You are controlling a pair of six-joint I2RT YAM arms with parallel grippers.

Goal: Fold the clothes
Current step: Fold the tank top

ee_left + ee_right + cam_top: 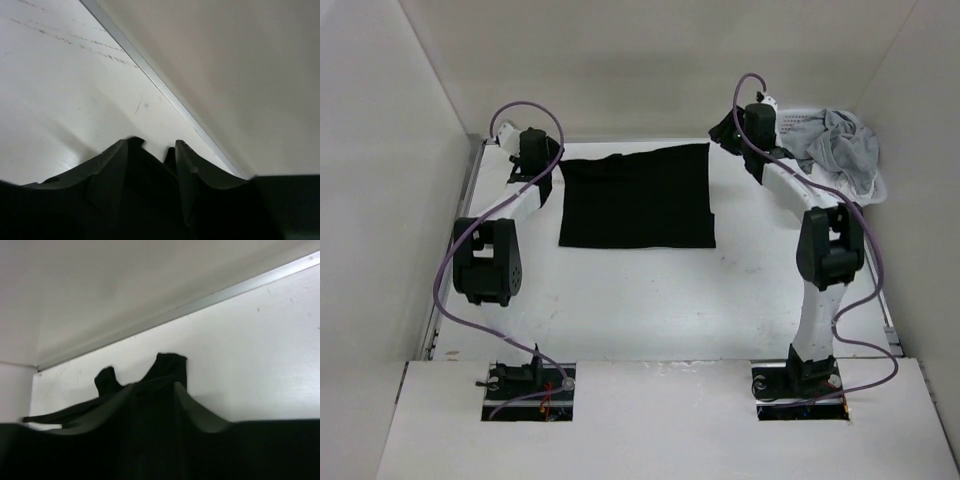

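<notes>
Currently the black garment (638, 198) lies on the counter (650, 300) with its far edge still in the air, in the upper centre of the top view. The left pincer (154, 146) sits by its upper left corner, fingers apart with black fabric showing between them. The right pincer (137, 372) sits by the upper right corner, its dark tips likewise apart. A grey garment (845, 150) is heaped at upper right.

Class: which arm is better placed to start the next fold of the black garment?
Probably right, narrowly. The right gripper and left gripper both flank the plain black fabric garment, but the right wrist view shows more of its fabric ahead than the left.
</notes>
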